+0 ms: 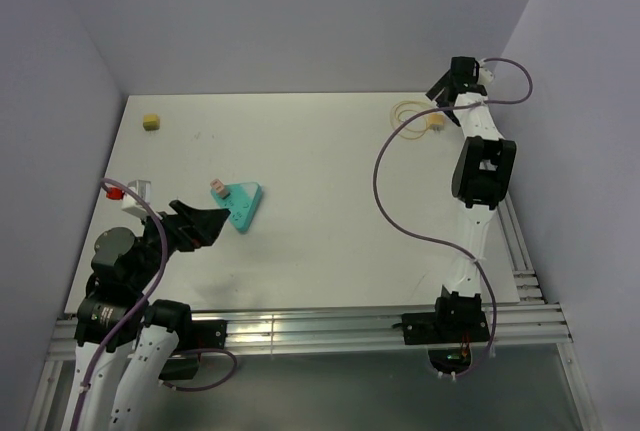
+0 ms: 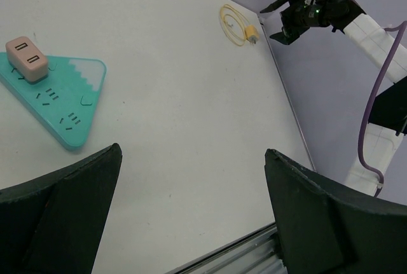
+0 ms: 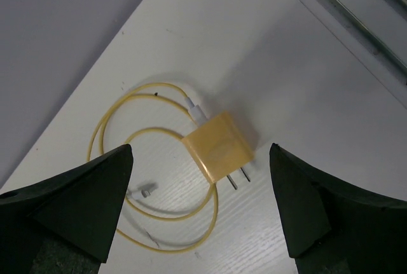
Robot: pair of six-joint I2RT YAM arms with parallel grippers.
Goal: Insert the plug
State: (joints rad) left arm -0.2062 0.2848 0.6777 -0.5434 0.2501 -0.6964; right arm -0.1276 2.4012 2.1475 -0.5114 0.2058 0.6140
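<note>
top view: the small yellow blocky plug [image 1: 436,122] on its looped pale-yellow cable [image 1: 408,111] lies at the white table's [image 1: 320,151] far right corner, near the right gripper [image 1: 447,89]. left wrist: left gripper [image 2: 191,210] fingers wide, holding nothing; teal wedge-shaped block [image 2: 60,105] beyond. right wrist: fingers wide above the plug, not touching it.
</note>
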